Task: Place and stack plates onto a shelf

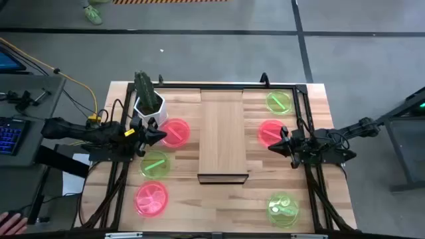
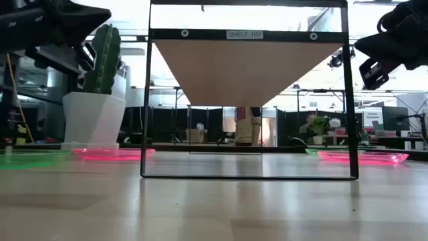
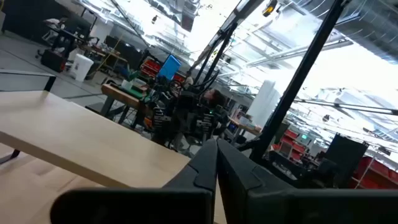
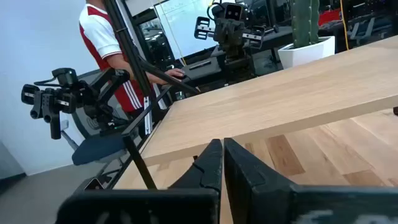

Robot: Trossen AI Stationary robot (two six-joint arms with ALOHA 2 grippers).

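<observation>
High view: my left gripper (image 1: 161, 136) and right gripper (image 1: 272, 145), both pressed together (empty), flank the shelf (image 1: 223, 133), plates (image 1: 174, 132) unlifted.

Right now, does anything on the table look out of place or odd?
Nothing stands out. All six plates lie flat on the table, three either side of the empty shelf. A cactus pot stands upright near the left gripper; the right gripper is level with it.

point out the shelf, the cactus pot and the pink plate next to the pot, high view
shelf (image 1: 223, 133): high view, middle of its bare wood top.
cactus pot (image 1: 151, 110): high view, white rim below the cactus.
pink plate beside the pot (image 1: 176, 132): high view, middle of the plate, right of the left end effector.
</observation>
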